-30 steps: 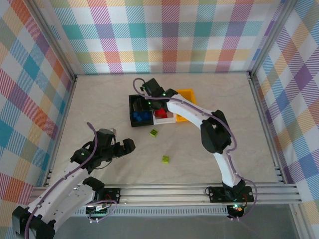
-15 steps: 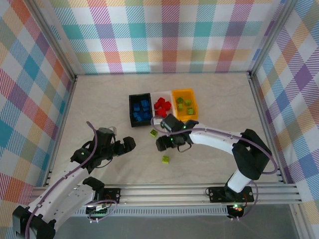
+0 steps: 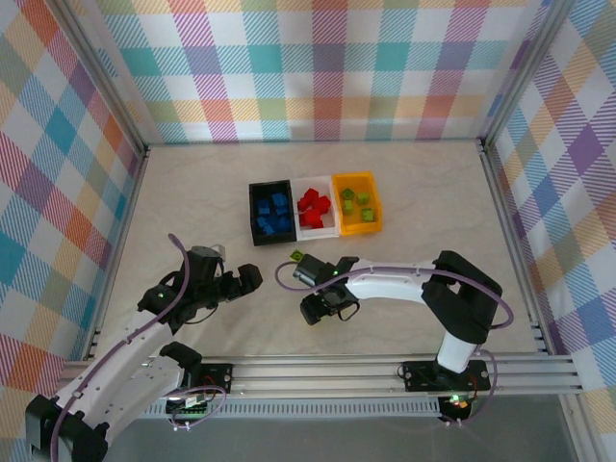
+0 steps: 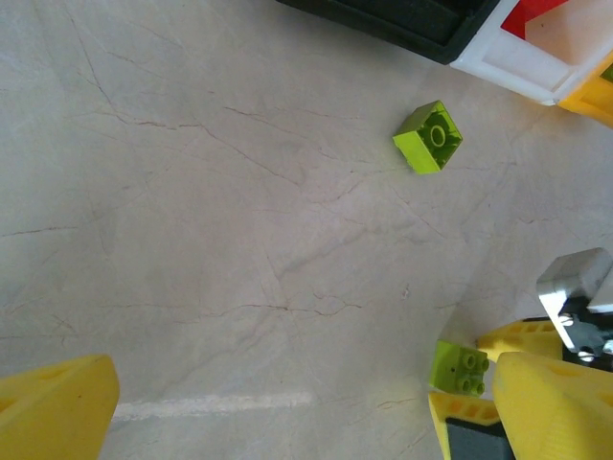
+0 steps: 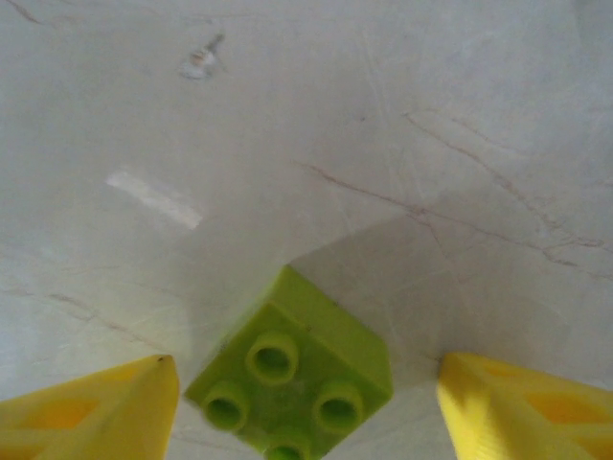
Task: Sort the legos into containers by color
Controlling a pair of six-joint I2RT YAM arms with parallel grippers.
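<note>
A lime green lego (image 5: 292, 383) lies studs-up on the table between the wide-apart yellow fingers of my right gripper (image 5: 306, 422), which is open and lowered around it (image 3: 322, 310). A second green lego (image 3: 297, 256) sits loose just beyond it, also seen from the left wrist (image 4: 428, 137). At the back stands the joined row of containers: the black bin (image 3: 255, 214) holds blue legos, the white bin (image 3: 318, 231) red ones, the orange-yellow bin (image 3: 373, 207) green ones. My left gripper (image 3: 241, 281) hovers open and empty over bare table at the near left.
The left wrist view shows the near green lego (image 4: 460, 368) beside yellow fingers at its lower right, and corners of the black bin (image 4: 402, 19) and white bin (image 4: 517, 72) at the top. Aluminium rails border the table.
My right arm has swung back from the bins towards the near edge and come down over the nearer green lego, jaws open around it. The left arm has stayed put.
</note>
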